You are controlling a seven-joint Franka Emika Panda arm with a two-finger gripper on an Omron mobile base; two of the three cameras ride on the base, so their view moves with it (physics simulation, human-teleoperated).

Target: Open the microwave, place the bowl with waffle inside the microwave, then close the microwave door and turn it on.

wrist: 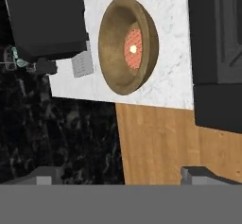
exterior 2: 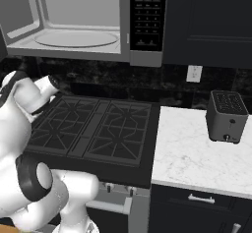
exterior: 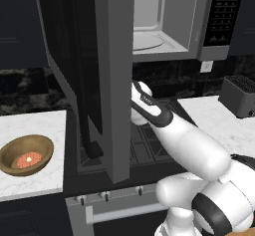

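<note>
The microwave (exterior: 164,26) hangs above the stove with its pale grey interior (exterior 2: 74,25) exposed. Its door (exterior: 99,70) stands swung wide open toward the left. On the left marble counter sits the brown wooden bowl (exterior: 15,153), and the reddish-orange waffle (exterior: 29,160) lies inside it. In the hand view the bowl (wrist: 113,53) and waffle (wrist: 133,48) appear well ahead of my gripper (wrist: 124,175). The gripper is open, its fingertips (wrist: 45,175) wide apart with nothing between them. In the left base view my arm reaches behind the open door, which hides the hand.
A dark gas stove (exterior 2: 93,129) lies under the microwave. A small dark toaster (exterior 2: 227,115) stands on the right marble counter (exterior 2: 187,163). The black button panel (exterior 2: 147,15) is at the microwave's right. The open door juts out between arm and left counter (exterior: 35,125).
</note>
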